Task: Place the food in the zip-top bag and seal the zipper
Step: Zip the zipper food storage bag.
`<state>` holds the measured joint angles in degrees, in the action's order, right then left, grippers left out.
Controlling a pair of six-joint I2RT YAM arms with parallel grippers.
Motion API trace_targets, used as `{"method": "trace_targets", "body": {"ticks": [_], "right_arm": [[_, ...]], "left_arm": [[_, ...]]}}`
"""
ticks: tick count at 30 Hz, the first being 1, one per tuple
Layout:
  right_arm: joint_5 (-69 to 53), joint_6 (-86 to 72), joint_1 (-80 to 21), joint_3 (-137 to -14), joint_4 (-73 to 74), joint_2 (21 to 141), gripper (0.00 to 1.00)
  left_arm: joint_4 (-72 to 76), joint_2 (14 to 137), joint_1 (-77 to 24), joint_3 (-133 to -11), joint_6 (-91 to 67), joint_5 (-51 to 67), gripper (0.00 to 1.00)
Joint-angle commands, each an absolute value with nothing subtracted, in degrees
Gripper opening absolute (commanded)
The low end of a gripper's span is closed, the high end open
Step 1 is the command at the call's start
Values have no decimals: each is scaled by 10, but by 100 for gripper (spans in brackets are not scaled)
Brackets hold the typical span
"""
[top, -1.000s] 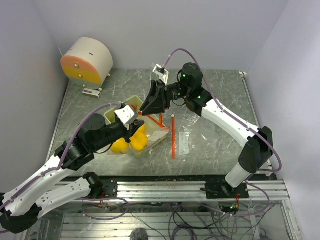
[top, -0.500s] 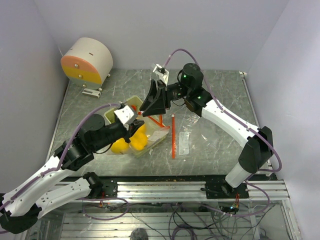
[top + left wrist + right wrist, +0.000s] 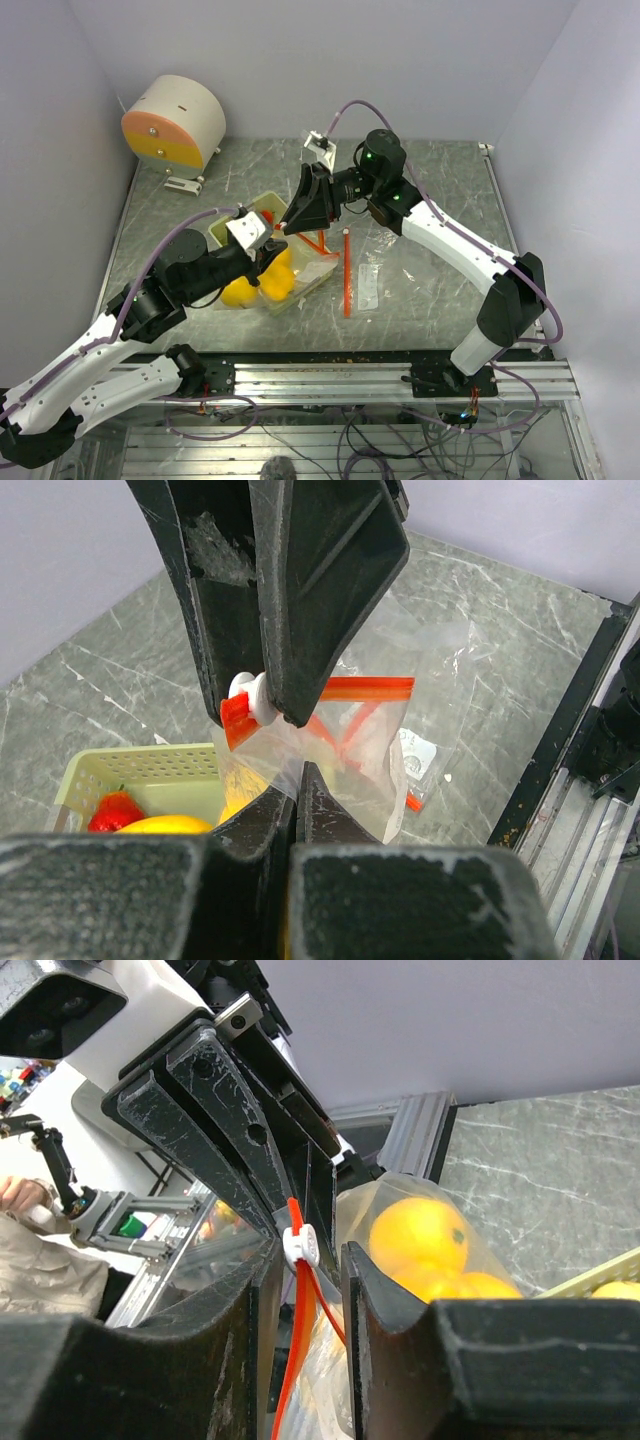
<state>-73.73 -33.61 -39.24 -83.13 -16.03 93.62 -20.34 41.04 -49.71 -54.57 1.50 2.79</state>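
Observation:
The clear zip-top bag (image 3: 300,270) hangs over the pale green tray (image 3: 262,203) with yellow food (image 3: 262,288) inside it. My left gripper (image 3: 272,255) is shut on the bag's plastic just below the mouth (image 3: 300,776). The red-orange zipper (image 3: 365,688) carries a white slider (image 3: 250,695). In the right wrist view that slider (image 3: 302,1245) sits between the fingers of my right gripper (image 3: 310,1255). The jaws stand a little apart, with a gap on one side. Yellow fruits (image 3: 420,1235) show through the bag. A small red piece (image 3: 115,810) and a yellow fruit (image 3: 170,825) lie in the tray (image 3: 140,765).
A round white drum with an orange and yellow face (image 3: 175,120) stands at the back left. A loose orange strip (image 3: 346,270) and a small clear packet (image 3: 369,285) lie right of the bag. An aluminium rail (image 3: 350,375) runs along the table's front edge.
My right gripper has edged slightly left at the bag's mouth. The left arm, the bag and the tray have stayed where they were.

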Motion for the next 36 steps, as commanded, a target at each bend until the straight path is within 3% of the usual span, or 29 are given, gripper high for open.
{"method": "trace_targets", "body": {"ticks": [1, 11, 16, 26, 36], "right_arm": [[-734, -364, -395, -837, -198, 923, 30], [-738, -351, -404, -845, -177, 923, 18], [-737, -343, -406, -846, -169, 921, 0], [-740, -333, -406, -850, -153, 919, 0], [-759, -357, -406, -833, -198, 909, 0]], "left_arm": [[-179, 406, -499, -559, 12, 32, 7], [-176, 407, -499, -557, 12, 31, 7], [-175, 406, -499, -557, 12, 30, 7], [-195, 403, -499, -564, 28, 27, 7], [-182, 418, -499, -580, 44, 56, 31]]}}
